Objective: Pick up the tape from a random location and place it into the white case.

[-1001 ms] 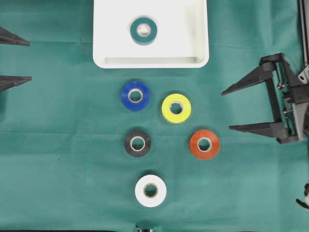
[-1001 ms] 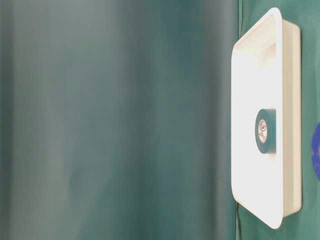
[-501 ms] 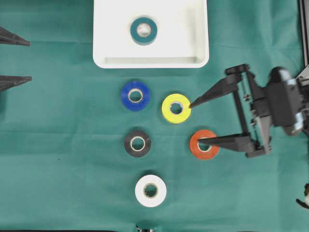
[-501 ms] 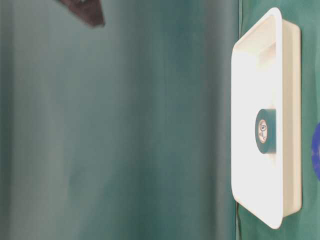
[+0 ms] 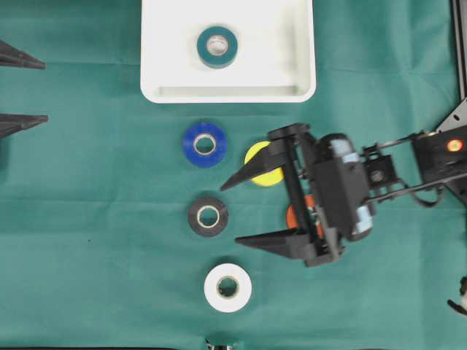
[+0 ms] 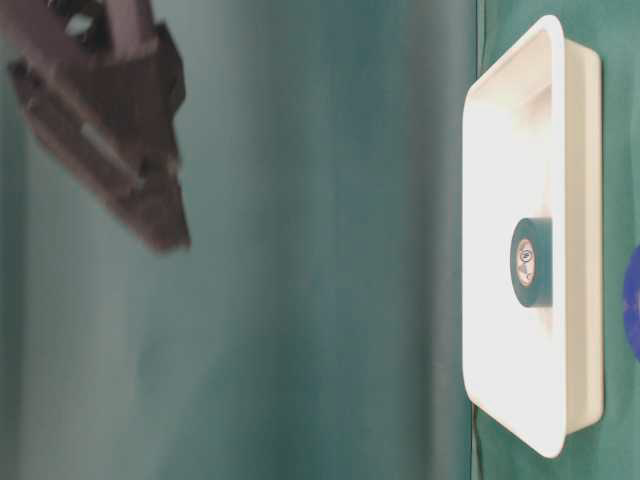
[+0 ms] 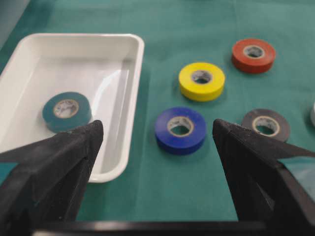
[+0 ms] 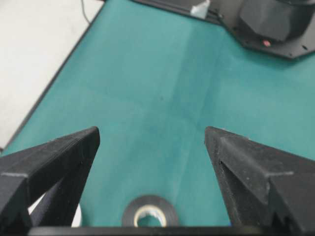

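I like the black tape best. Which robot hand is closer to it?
Right. The right gripper hangs with open jaws just beside the black tape; the left gripper waits far off at the table's edge.

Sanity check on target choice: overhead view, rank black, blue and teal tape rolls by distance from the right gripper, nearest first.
Measured from the right gripper, midway between its open tips:
1. black tape roll, just left of the tips.
2. blue tape roll, up and left, near the white case.
3. teal tape roll, inside the case, at the top.

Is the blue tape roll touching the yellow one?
Apart. The left wrist view shows green cloth between the blue tape roll and the yellow roll.
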